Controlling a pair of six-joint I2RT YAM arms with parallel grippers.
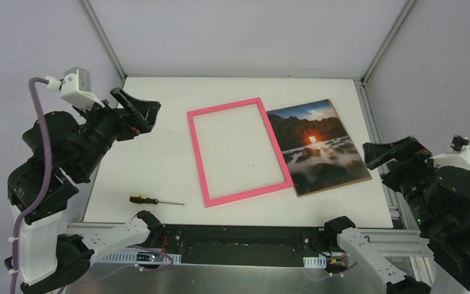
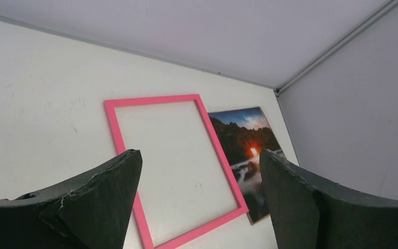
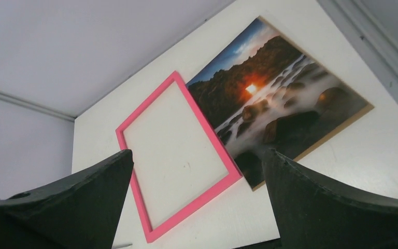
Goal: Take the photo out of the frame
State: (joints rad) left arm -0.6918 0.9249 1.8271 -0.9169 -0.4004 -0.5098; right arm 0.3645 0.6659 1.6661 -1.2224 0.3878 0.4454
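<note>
White table (image 1: 159, 153) is filling the middle of the top view, and both arms are hanging off its sides, raised above the surface. Left arm (image 1: 67, 147) is folding up high over the left edge, its gripper (image 2: 198, 153) pointing in toward the middle, fingers spread wide and carrying nothing. Right arm (image 1: 447, 196) is crouching beyond the right edge, and its gripper (image 3: 197, 151) is aiming left, fingers likewise gaping apart around nothing.

Pink frame (image 1: 197, 156) is lying flat mid-table, bare tabletop showing through its opening. Out of it and face up, the photo (image 1: 318, 150) is lying flat with its left edge right against the frame's right bar; whether they are actually touching, I cannot tell. Its far-right side is sitting close to the table's right edge, just beside the right gripper. Wide bare surface is running from the frame's left bar to the left edge. Screwdriver (image 1: 144, 199) is lying near the front edge, well apart from the frame's near-left corner.
</note>
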